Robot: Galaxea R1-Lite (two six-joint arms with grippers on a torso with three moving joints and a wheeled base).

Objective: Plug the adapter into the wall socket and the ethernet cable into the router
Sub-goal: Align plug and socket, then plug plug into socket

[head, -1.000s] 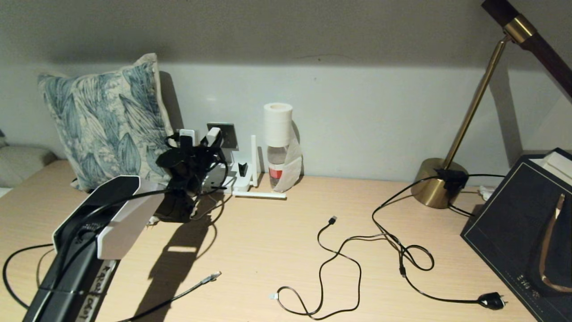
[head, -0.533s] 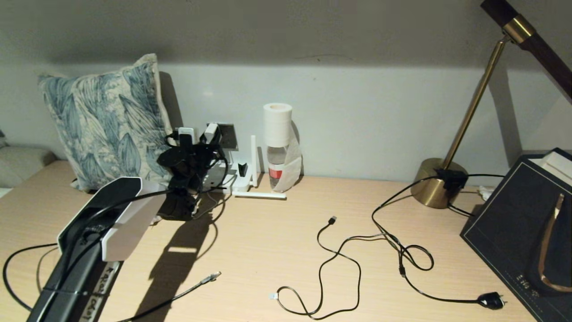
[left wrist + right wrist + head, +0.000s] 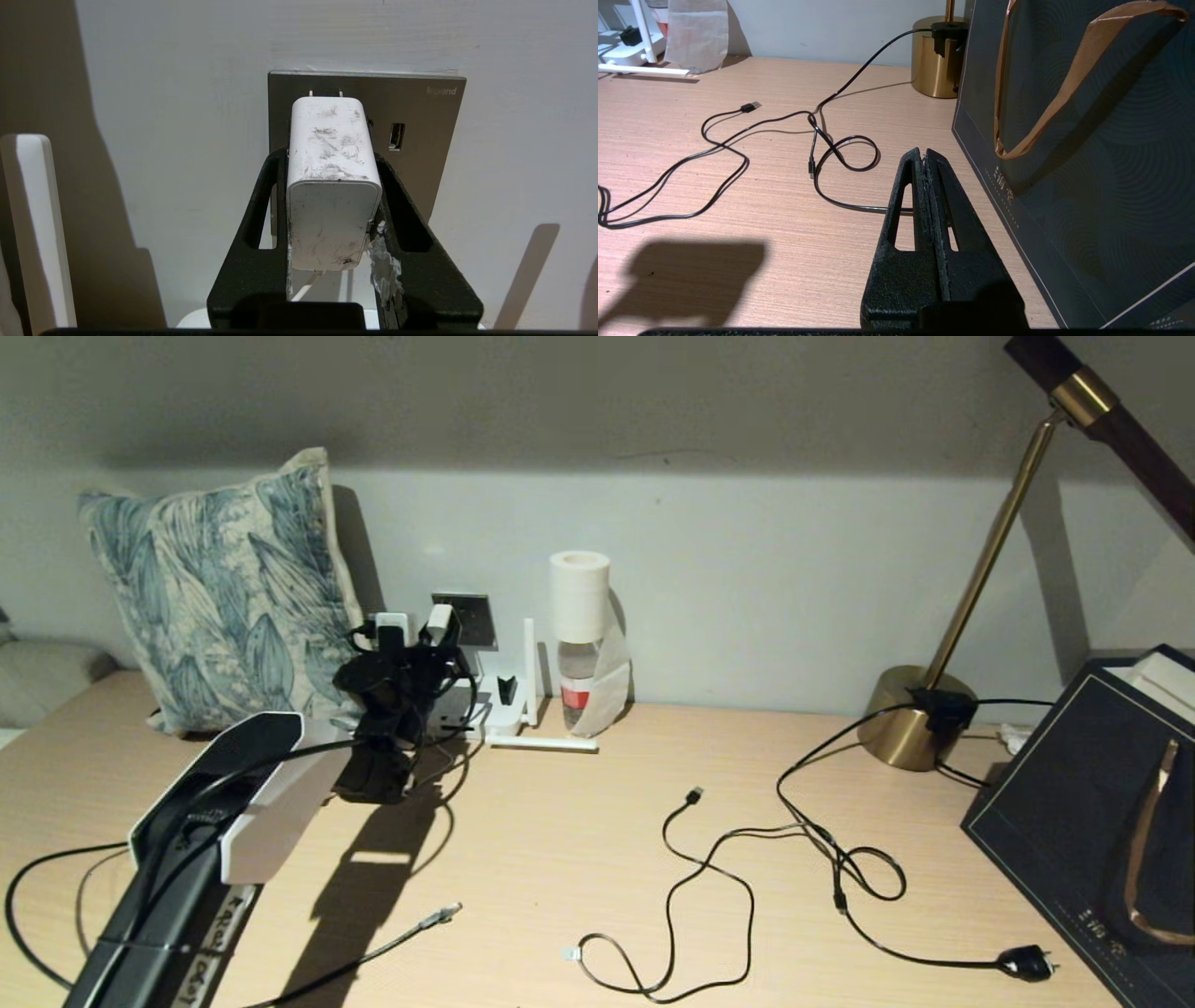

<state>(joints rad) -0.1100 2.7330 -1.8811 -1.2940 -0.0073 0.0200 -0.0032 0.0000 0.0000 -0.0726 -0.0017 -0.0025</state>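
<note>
Prongs first, the adapter (image 3: 331, 182) sits clamped between the two fingers of the left gripper (image 3: 332, 186), at the far left of the desk by the wall. Its long axis points straight at the wall socket (image 3: 411, 112), and the two metal pins at its far end look just short of the grey plate, or barely touching it. The coming push therefore seems to run along that axis, into the wall. The right gripper (image 3: 927, 161) hangs pressed shut and empty over the right side of the desk (image 3: 579, 821), well apart. The ethernet cable (image 3: 392, 943) lies loose at the near left; the router (image 3: 499, 714) sits just right of the socket.
</note>
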